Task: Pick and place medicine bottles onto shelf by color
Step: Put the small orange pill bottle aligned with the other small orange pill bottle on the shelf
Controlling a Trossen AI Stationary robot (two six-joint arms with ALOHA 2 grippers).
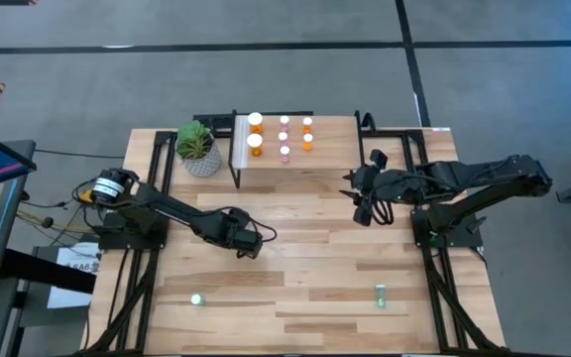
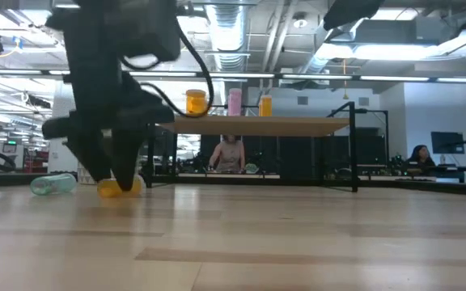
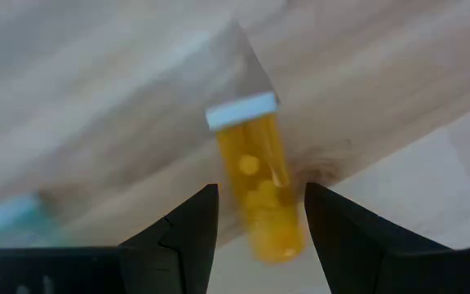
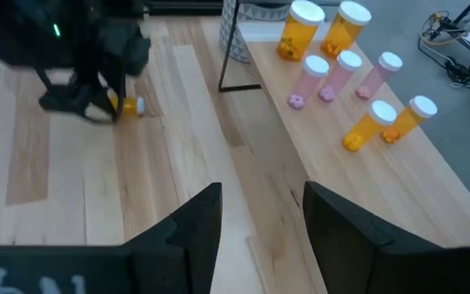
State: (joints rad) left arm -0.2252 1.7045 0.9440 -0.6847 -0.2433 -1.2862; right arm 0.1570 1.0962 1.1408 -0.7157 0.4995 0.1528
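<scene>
A small orange medicine bottle [image 3: 259,196] with a white cap [image 3: 241,110] lies on its side on the table. My left gripper [image 3: 259,229] is open and low over it, one finger on each side of its body, with a thin gap showing. The low view shows the bottle [image 2: 121,187] under the gripper [image 2: 113,174]. The shelf [image 1: 276,174] at the table's far side carries two larger orange bottles [image 4: 296,33], several small pink ones [image 4: 343,73] and two small orange ones [image 4: 372,126]. My right gripper [image 1: 365,203] is open and empty, to the right of the shelf.
A potted plant [image 1: 198,149] stands left of the shelf. Two green-teal bottles sit near the table's front edge, one at the left [image 1: 196,298] and one at the right [image 1: 380,295]. One teal bottle lies near the left gripper in the low view [image 2: 52,184].
</scene>
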